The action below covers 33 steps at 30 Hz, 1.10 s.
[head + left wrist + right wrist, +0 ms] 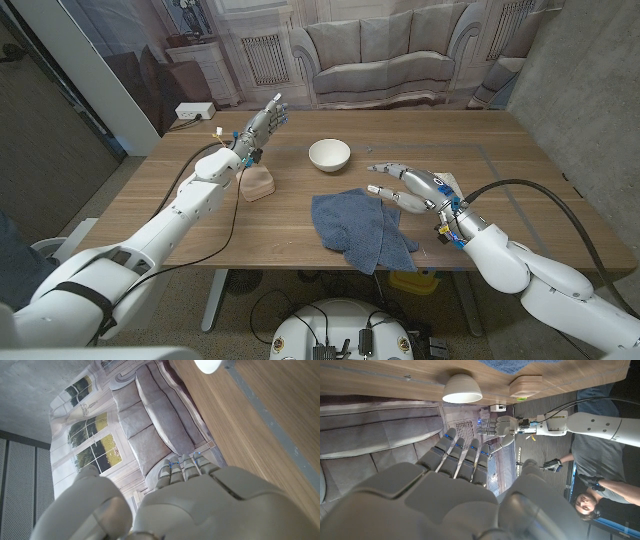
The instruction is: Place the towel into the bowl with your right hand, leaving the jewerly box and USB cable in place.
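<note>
The right hand (412,187), fingers spread and holding nothing, hovers right of centre over the blue towel (360,227), crumpled on the bench (500,150) below the white bowl (329,154), apparently poised for a grasp.

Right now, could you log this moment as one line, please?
towel on table | bowl empty | right hand open above towel | left hand open

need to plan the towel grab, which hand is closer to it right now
Right. The right hand hovers open just beside the blue towel, near the white bowl. The left hand is raised beyond the jewelry box, farther from the towel.
</note>
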Motion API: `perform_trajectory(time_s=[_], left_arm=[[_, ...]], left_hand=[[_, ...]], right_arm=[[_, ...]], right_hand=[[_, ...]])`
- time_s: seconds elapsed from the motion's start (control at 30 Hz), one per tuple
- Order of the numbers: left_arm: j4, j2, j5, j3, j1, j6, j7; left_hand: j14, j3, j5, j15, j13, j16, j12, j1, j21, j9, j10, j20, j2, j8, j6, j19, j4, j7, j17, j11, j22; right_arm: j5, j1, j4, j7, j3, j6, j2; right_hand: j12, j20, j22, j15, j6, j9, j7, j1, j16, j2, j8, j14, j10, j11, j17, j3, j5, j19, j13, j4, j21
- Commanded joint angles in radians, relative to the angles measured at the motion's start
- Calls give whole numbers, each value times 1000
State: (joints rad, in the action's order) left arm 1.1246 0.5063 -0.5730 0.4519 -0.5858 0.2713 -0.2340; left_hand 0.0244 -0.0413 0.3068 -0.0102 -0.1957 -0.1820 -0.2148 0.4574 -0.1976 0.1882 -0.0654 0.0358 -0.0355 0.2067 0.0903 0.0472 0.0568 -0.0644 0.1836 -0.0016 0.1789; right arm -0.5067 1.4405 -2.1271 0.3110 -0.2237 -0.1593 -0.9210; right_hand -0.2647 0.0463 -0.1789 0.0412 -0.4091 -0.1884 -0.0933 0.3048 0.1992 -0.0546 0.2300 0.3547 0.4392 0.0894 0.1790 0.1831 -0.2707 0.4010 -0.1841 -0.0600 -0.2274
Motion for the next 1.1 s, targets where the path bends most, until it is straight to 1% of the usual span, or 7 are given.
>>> perform_trajectory(time_s=[0.03, 0.23, 0.4, 0.6, 0.87, 1.0, 1.1], left_arm=[[16, 14, 7, 2, 13, -29, 4], [26, 18, 6, 0, 17, -40, 7], [30, 22, 16, 0, 29, -39, 12], [6, 12, 22, 10, 51, -45, 3], [-107, -40, 31, 31, 111, -19, -29], [-209, -78, 34, 39, 150, 38, -69], [-286, -103, 27, 41, 176, 74, -112]], left_hand=[[-2, 7, -3, 3, 0, -8, 3, 7, -7, 2, -4, 8, -3, -3, 8, 0, 1, 5, 2, -1, 4], [-2, 8, -3, 2, 0, -8, 4, 7, -8, 2, -4, 7, -3, -3, 8, 0, 1, 5, 2, -2, 4], [-1, 9, -3, 4, 0, -8, 4, 8, -8, 2, -5, 6, -4, -3, 9, 0, 1, 5, 2, -2, 4], [-2, 10, -4, 4, 0, -8, 4, 9, -8, 2, -4, 5, -5, -3, 9, -1, 1, 6, 2, -5, 4], [-3, 11, -4, 4, 0, -8, 4, 9, -8, 2, -5, 5, -6, -3, 9, -1, 1, 6, 2, -1, 5], [-2, 12, -4, 4, 0, -8, 4, 10, -8, 2, -4, 5, -6, -3, 8, 0, 1, 7, 2, -2, 5], [-2, 12, -5, 4, 0, -8, 5, 10, -7, 2, -4, 5, -6, -4, 8, 0, 1, 7, 2, -1, 5]], right_arm=[[-72, -6, -14, -17, -1, 37, -45], [-79, 3, -18, -13, -11, 63, -40], [-81, 20, -28, -6, -18, 91, -34], [-71, 33, -38, -8, -18, 118, -35], [-51, 49, -42, -6, -4, 139, -45], [-63, 55, -48, 1, -7, 166, -41], [-85, 52, -58, 7, -26, 195, -29]], right_hand=[[3, 94, -1, 96, 4, -5, -6, 26, -4, 6, -6, 7, -7, 3, 1, 9, -12, 8, -2, -14, 6], [10, 93, 0, 96, 11, -5, -3, 73, -10, 19, -11, 5, -13, 5, 0, 21, -19, 7, -3, -50, 13], [14, 92, 1, 95, 17, -5, 2, 92, -11, 26, -15, 4, -16, 5, -1, 25, -21, 6, -3, -64, 16], [15, 91, 1, 93, 18, -5, 4, 103, -11, 30, -16, 5, -17, 3, -1, 28, -23, 6, -3, -72, 18], [17, 88, 0, 92, 18, -5, 5, 112, -12, 33, -16, 6, -19, 3, 0, 30, -24, 5, -3, -78, 19], [17, 87, 0, 92, 18, -6, 5, 116, -12, 35, -16, 5, -18, 5, 0, 31, -25, 5, -4, -80, 20], [17, 87, 0, 93, 17, -6, 5, 118, -12, 36, -16, 5, -17, 5, 0, 31, -26, 5, -4, -81, 20]])
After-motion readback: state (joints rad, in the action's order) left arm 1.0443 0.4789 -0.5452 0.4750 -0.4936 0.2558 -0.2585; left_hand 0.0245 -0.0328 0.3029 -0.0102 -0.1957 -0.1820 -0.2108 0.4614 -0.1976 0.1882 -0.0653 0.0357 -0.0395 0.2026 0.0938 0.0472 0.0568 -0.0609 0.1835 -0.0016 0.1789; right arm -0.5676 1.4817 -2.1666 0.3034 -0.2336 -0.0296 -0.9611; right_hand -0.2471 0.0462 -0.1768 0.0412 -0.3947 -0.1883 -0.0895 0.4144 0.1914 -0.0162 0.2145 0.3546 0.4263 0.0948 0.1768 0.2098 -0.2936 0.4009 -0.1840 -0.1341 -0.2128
